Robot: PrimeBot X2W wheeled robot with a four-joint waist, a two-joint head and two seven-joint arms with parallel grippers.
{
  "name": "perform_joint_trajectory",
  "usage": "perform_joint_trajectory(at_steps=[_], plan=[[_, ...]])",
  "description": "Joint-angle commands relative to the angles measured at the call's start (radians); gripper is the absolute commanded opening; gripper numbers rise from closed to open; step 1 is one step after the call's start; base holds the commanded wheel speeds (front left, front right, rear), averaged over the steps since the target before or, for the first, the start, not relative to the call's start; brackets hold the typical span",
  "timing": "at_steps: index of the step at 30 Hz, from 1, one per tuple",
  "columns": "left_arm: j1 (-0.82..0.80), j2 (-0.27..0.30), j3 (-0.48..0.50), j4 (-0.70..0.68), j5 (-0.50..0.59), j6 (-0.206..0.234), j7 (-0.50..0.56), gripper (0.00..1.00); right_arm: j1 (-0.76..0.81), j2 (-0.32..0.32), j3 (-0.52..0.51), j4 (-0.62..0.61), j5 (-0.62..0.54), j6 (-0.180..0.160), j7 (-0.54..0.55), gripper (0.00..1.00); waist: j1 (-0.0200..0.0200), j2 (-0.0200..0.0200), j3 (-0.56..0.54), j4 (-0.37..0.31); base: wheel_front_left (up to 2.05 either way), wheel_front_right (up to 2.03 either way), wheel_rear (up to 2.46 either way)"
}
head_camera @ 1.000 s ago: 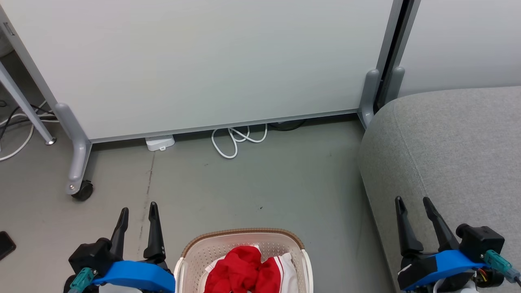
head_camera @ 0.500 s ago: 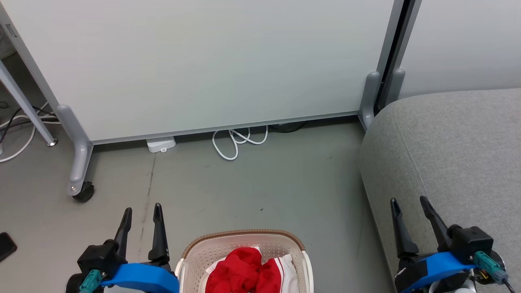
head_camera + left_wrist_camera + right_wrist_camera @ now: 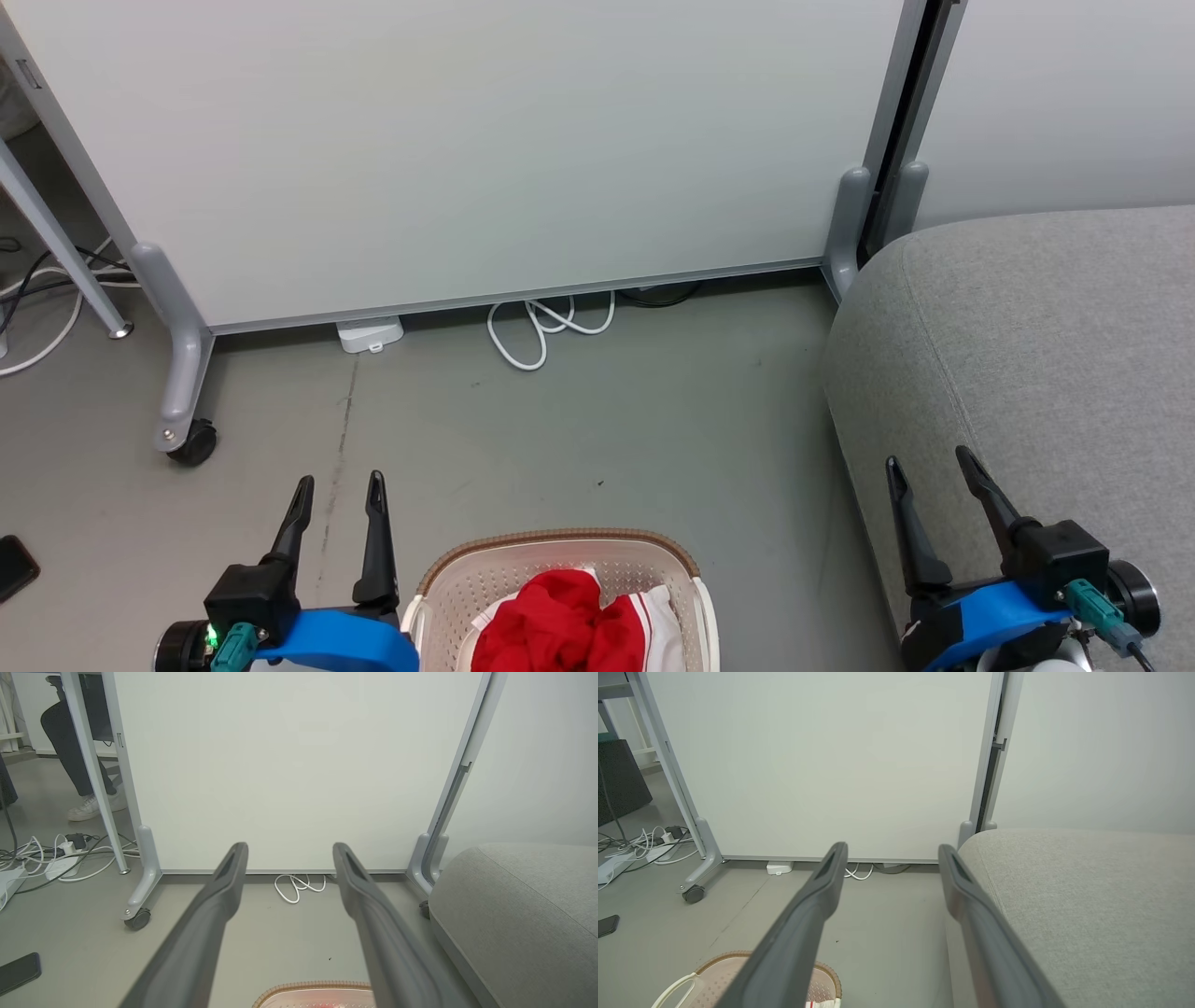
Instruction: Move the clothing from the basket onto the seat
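Looking down, I judge nothing done: the clothing lies bunched in the basket, none on the seat beside it; my left gripper and right gripper hang spread wide, empty.

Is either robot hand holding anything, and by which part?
Nothing is held. The left hand and right hand are open and empty; the clothing lies in the basket.

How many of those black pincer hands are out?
2. The left gripper hangs over the floor left of the basket; the right gripper hangs at the edge of the seat. Both open, empty.
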Motion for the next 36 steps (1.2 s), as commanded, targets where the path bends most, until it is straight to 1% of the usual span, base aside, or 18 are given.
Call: perform_joint_trajectory(at_steps=[1,13,18,22,31,32,36], plan=[[-0.01,0.002,-0.002,0.002,0.019,-0.004,-0.009,1.0,-0.01,-0.005,0.001,0.002,-0.021,0.003,-0.009,1.0,0.0,0.0,0.0,0.0,0.0,0.0,0.0],[-0.012,-0.001,0.009,0.003,0.017,-0.008,-0.008,1.0,-0.013,-0.005,0.002,0.003,-0.006,0.002,-0.007,1.0,0.0,0.0,0.003,-0.003,0.0,0.0,0.0],[-0.006,0.001,0.005,0.04,0.016,-0.013,-0.007,1.0,-0.026,-0.005,0.028,-0.009,-0.002,0.002,-0.006,1.0,0.0,0.0,0.037,-0.037,0.0,0.0,0.0],[-0.05,0.007,-0.006,0.108,0.017,-0.018,0.001,1.0,-0.063,-0.004,0.058,-0.035,-0.004,0.002,-0.003,1.0,0.0,0.0,0.128,-0.086,0.0,0.0,0.0],[-0.213,0.024,-0.048,0.359,0.01,-0.042,0.061,1.0,-0.153,-0.004,0.094,-0.081,0.018,0.002,-0.012,1.0,0.0,0.0,0.379,-0.201,0.0,0.0,0.0],[-0.213,0.024,-0.048,0.359,0.01,-0.042,0.061,1.0,-0.153,-0.004,0.094,-0.081,0.018,0.002,-0.012,1.0,0.0,0.0,0.379,-0.201,0.0,0.0,0.0],[-0.301,0.05,-0.092,0.467,0.044,-0.051,0.08,1.0,-0.194,-0.004,0.105,-0.096,0.034,0.002,-0.018,1.0,0.0,0.0,0.491,-0.246,0.0,0.0,0.0]])
